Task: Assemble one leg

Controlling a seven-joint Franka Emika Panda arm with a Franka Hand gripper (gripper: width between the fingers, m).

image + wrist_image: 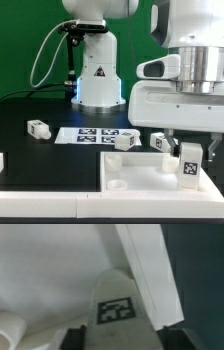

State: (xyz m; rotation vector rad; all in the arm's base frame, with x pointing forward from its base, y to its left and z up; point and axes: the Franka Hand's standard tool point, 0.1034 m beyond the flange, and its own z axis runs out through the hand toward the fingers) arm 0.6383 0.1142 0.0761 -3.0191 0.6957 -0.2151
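Note:
My gripper (189, 160) is closing on a leg (189, 168), a stubby white peg with a black-and-white tag, which stands upright on the near right part of the white tabletop (130, 172). In the wrist view the leg (118, 303) fills the space between my two dark fingers (72, 336), and the tabletop's raised rim (145, 263) runs beside its tip. Other legs lie on the black table: one (39, 127) at the exterior view's left, one (124, 140) by the tabletop's far edge, and one (160, 142) just left of my gripper.
The marker board (90, 133) lies flat behind the tabletop. The robot's white base (98, 70) stands at the back with a cable looping to its left. A hole (117, 182) shows in the tabletop's near left corner.

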